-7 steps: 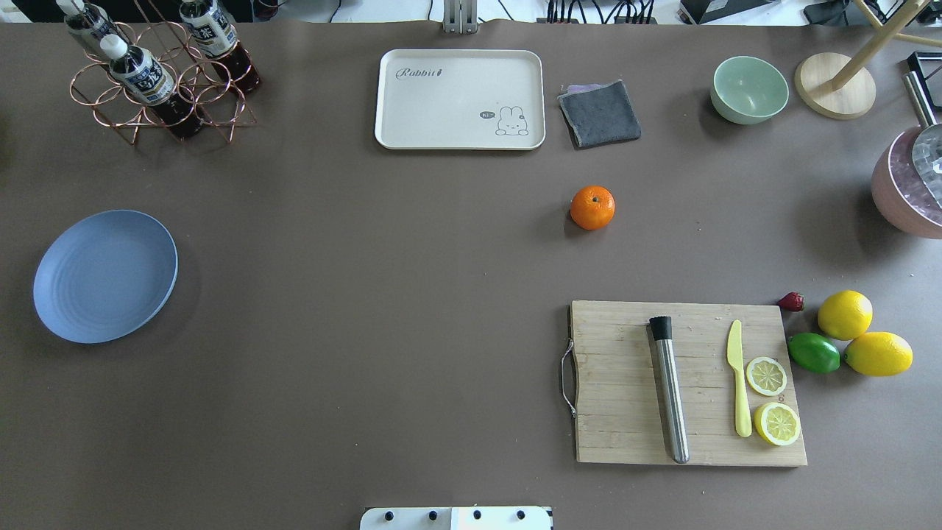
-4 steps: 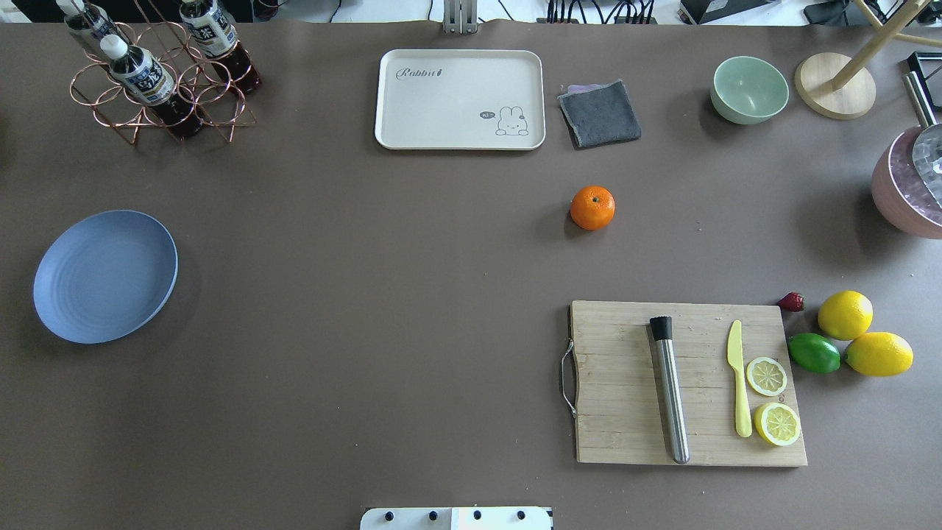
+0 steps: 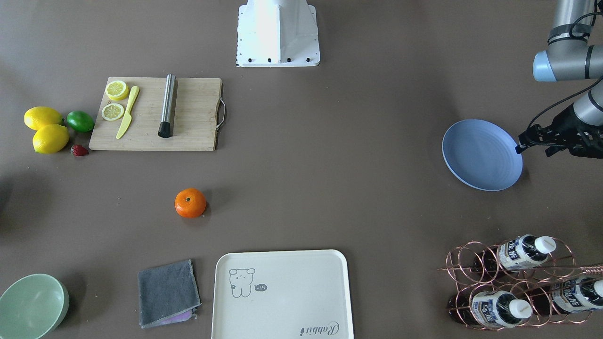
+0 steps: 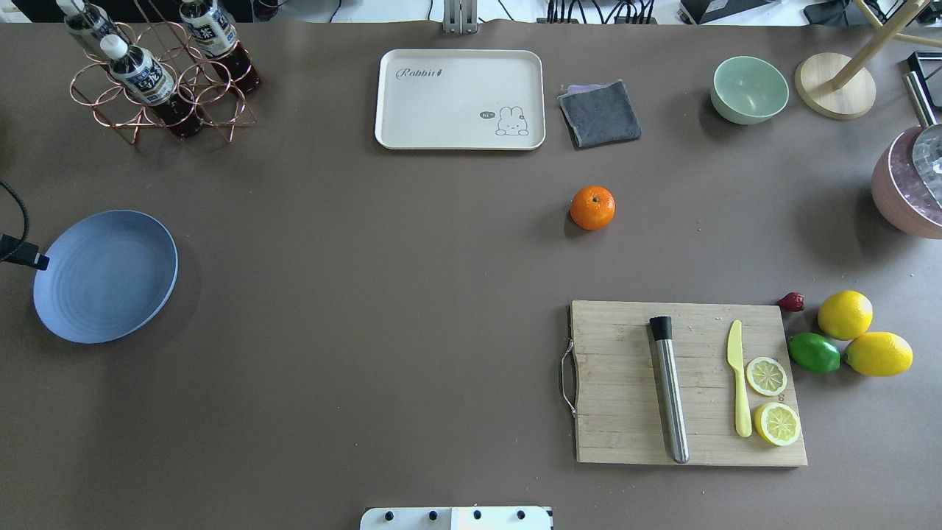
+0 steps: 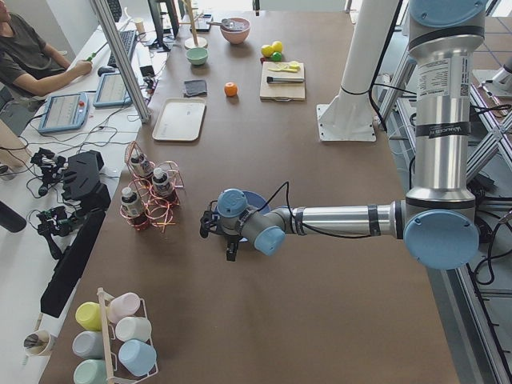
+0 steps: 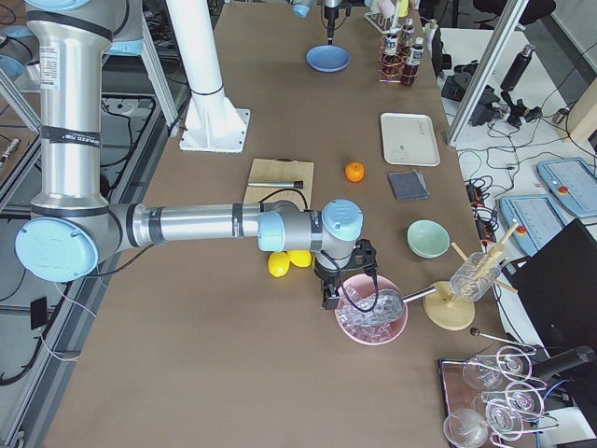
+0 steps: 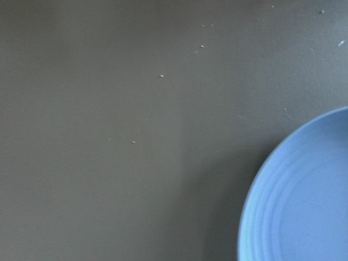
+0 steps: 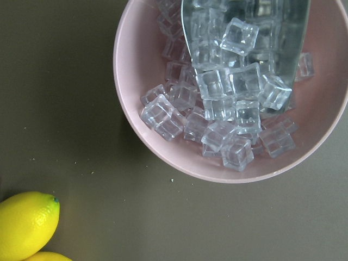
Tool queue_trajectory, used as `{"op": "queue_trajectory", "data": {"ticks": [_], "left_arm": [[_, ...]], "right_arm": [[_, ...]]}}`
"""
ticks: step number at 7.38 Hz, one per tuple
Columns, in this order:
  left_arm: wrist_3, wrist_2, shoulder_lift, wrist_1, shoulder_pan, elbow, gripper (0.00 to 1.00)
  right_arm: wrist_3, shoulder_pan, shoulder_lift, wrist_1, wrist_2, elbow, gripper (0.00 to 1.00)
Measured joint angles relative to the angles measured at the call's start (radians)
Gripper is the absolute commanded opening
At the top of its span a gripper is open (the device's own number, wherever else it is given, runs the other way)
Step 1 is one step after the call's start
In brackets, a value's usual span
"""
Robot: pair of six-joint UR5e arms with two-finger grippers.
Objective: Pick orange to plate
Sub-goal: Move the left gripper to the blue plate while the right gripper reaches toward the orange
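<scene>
1. Orange (image 4: 592,207) at rest on the brown table (image 4: 368,294), stem dimple up and touched by nothing. We see it between the cream tray (image 4: 460,99) and the wooden cutting board (image 4: 625,383), near a folded grey cloth (image 4: 600,114).
2. We find the blue plate (image 4: 105,276) bare and well apart from the fruit, at the table's end on the robot's left, near a copper wire rack (image 4: 158,96) of bottles.
3. The left gripper (image 3: 524,143) hangs just beside the plate's outer rim, and in the overhead view its black tip sits at that edge. Its wrist camera looks down on brown table and a slice of the plate. Its jaws are wide open.
4. The right gripper (image 6: 328,297) hovers at the opposite end of the table, at the rim of a pink bowl (image 8: 136,109) heaped with clear ice cubes (image 8: 217,92) and holding a metal scoop (image 8: 283,32). It shows only in the side view, and its jaws stand wide open.
5. On the board lie a steel rod (image 4: 670,390), a yellow knife (image 4: 738,383) and two lemon slices (image 4: 767,376). Just beside it are two lemons (image 4: 845,314), a lime (image 4: 813,352) and a strawberry (image 4: 792,301).
</scene>
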Motion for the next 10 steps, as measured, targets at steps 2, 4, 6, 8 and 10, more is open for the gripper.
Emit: {"op": "queue_trajectory", "data": {"ticks": [2, 4, 6, 8, 10], "left_arm": [[-0.014, 0.008, -0.005, -0.021, 0.037, 0.014, 0.6], [-0.015, 0.008, -0.006, -0.023, 0.048, 0.015, 0.2], [-0.028, 0.008, -0.005, -0.024, 0.049, 0.011, 0.0], [-0.095, 0.003, -0.005, -0.059, 0.049, 0.004, 0.0], [-0.22, -0.002, -0.02, -0.078, 0.058, -0.042, 0.0]], "right_arm": [[0.0, -0.004, -0.001, 0.002, 0.002, 0.0, 1.0], [-0.002, -0.006, -0.001, 0.003, 0.002, 0.003, 1.0], [-0.002, -0.007, -0.001, 0.003, 0.002, 0.004, 1.0], [-0.005, -0.015, 0.003, 0.004, 0.017, 0.019, 1.0], [0.017, -0.072, 0.026, 0.004, 0.053, 0.053, 1.0]]}}
